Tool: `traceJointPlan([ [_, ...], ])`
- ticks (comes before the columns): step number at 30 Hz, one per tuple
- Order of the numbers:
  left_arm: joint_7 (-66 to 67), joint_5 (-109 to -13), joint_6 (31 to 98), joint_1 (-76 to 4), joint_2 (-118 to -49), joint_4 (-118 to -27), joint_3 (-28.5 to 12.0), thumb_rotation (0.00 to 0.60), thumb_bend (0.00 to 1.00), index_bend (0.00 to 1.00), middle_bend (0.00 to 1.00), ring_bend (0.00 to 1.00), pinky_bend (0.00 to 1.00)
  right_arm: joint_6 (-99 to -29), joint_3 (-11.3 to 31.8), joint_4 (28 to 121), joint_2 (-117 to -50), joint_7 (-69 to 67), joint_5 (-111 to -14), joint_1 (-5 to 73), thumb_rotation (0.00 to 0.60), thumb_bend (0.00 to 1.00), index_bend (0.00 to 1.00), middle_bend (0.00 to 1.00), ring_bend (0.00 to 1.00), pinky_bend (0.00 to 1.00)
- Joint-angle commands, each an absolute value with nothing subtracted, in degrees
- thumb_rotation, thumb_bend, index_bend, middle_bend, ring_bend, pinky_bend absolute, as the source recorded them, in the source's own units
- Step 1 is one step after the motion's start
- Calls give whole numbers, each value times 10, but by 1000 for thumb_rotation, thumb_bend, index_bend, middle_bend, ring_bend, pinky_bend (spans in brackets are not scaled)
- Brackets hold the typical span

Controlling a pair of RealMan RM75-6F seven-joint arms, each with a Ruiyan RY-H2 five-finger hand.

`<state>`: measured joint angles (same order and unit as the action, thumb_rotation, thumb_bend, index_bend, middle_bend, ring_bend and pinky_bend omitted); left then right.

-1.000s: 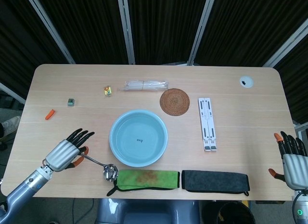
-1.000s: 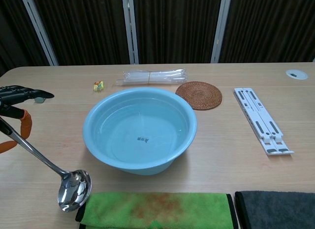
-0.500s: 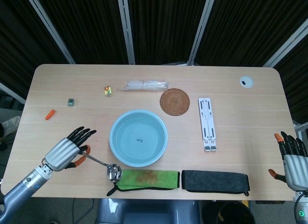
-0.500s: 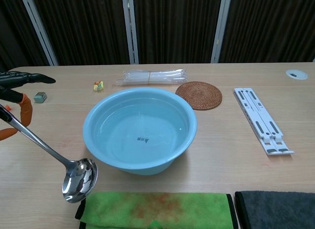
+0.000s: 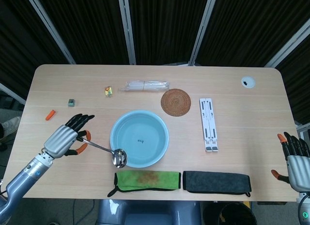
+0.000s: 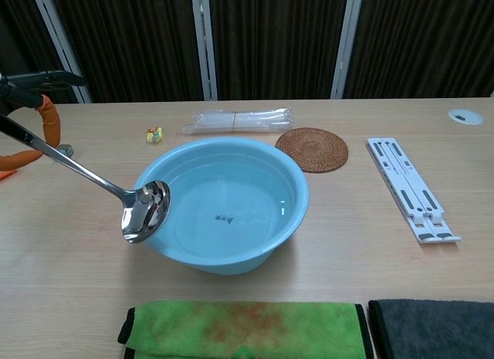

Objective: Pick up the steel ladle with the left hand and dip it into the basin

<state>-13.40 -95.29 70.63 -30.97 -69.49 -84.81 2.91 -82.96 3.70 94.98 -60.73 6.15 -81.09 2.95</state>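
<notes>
My left hand [image 5: 65,139] grips the handle of the steel ladle [image 5: 117,157] at the table's left front, and the ladle is lifted off the table. Its bowl [image 6: 144,211] hangs in the air at the left rim of the light blue basin [image 6: 294,179], which holds clear water. In the chest view only the fingers [image 6: 35,85] of that hand show at the left edge. The basin [image 5: 162,130] sits in the middle of the table. My right hand [image 5: 294,158] is held above the table's far right front edge with its fingers apart, holding nothing.
A green cloth [image 5: 147,180] and a dark cloth [image 5: 216,182] lie along the front edge. Behind the basin are a woven round mat [image 5: 176,102] and a clear plastic packet [image 5: 147,85], and to its right is a white folding stand [image 5: 209,124]. Small items [image 5: 71,103] lie at the left.
My left hand has raised the ladle off the table and swung it right, bringing its bowl from beside the green cloth up to the basin's left rim. The right hand stays put.
</notes>
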Motion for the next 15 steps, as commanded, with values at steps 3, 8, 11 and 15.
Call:
traceJointPlan([
  [3,-118,-932,693,-315,-714,-825,13,600,432,582,0,0,0,-830,36,951,-607,63,-813,29,600,0,0,0,0,0],
  [8,-112,-912,672,-321,-738,-796,2,600,432,585,0,0,0,-830,33,951,-609,67,-820,29,600,0,0,0,0,0],
  [11,-107,-893,663,-327,-759,-771,-14,600,433,586,0,0,0,-821,34,950,-610,68,-814,33,600,0,0,0,0,0],
  [15,-109,-876,656,-335,-782,-747,-30,600,434,588,0,0,0,-808,37,946,-610,66,-801,37,600,0,0,0,0,0],
])
